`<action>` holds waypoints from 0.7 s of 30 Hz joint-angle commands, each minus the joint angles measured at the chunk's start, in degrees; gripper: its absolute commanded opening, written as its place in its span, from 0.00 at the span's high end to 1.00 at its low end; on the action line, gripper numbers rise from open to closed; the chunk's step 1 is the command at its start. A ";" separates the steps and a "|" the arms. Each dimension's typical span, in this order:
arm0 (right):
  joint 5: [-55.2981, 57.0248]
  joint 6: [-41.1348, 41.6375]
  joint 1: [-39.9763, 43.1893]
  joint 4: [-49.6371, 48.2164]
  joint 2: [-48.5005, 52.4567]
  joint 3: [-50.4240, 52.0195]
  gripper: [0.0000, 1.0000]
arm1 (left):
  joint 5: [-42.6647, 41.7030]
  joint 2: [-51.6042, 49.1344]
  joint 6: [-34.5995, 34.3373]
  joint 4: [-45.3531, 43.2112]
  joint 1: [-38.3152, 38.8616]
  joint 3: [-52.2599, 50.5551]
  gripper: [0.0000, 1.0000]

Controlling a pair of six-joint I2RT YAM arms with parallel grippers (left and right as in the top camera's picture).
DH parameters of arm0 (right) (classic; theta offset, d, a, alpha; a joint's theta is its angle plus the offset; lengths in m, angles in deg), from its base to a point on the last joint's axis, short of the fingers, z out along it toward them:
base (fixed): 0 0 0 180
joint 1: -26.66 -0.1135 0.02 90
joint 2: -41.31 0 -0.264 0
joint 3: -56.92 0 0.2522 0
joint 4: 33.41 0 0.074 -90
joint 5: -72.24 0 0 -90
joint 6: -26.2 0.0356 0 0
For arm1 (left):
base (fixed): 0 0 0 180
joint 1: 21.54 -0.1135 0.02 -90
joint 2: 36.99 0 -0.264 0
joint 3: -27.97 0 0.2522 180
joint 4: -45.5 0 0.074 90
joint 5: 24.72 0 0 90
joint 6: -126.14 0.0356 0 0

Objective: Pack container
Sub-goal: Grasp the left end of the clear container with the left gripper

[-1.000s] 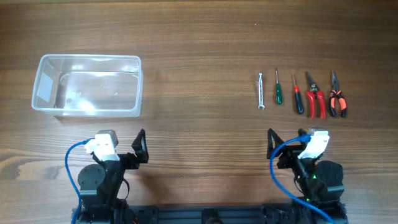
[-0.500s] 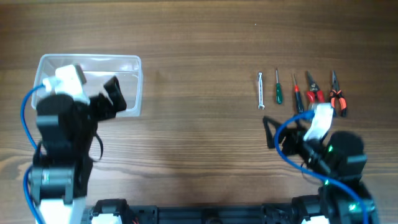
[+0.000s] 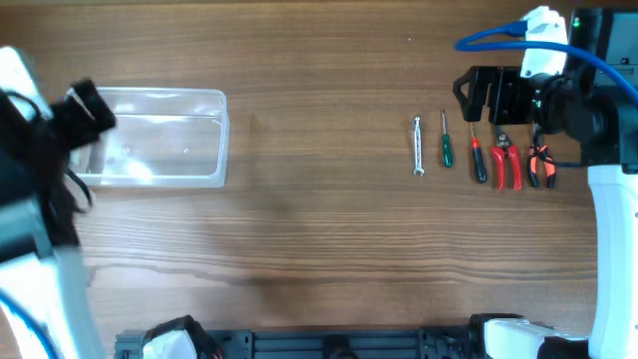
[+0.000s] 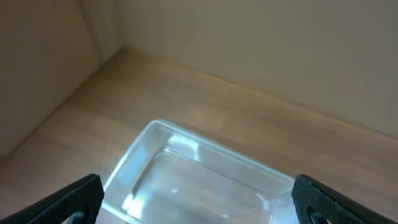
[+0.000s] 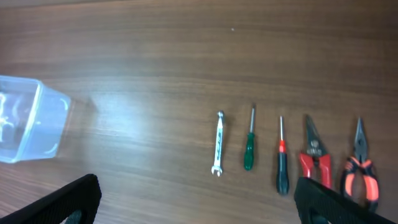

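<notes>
Change vs. one second ago: both arms have left their parked pose at the near edge of the table [image 3: 319, 229].
- My left gripper [image 3: 88, 108] now hangs over the left end of the container [image 3: 222, 135].
- My right gripper [image 3: 481, 97] now sits above the far tips of the tool row.
- Both are spread wide with nothing between the fingers. The wrist views show wood and objects below, and the left one also the pale wall beyond the table.

Container: unmoved at the far left of the table, upright, and empty as far as the clear walls let me see.

Tools: unmoved, in a row well apart to the right.
- wrench [image 3: 419, 147]
- green screwdriver [image 3: 446, 142]
- red-and-black screwdriver [image 3: 478, 155]
- red pliers [image 3: 505, 160]
- orange pliers [image 3: 539, 162]

Judgement: approach phase only, with nothing packed yet. The right arm looks set up for a first pick. The left may be there to steady the tub.

Writing: none legible. I see no brand or label on the tools or the container, and the left wrist view is blurred.
</notes>
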 commanded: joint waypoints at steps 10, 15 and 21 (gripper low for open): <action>4.48 -0.87 0.15 12.46 0.07 -1.53 0.00 | -0.68 -29.55 21.64 -3.78 -9.88 8.59 0.03; 4.46 -0.72 0.15 16.22 0.07 -1.44 0.00 | 0.31 -34.42 33.92 -6.97 -11.76 8.59 0.00; 4.48 -0.74 0.15 18.71 0.07 -1.44 0.00 | -3.61 -39.76 29.64 -9.62 -12.63 8.59 0.07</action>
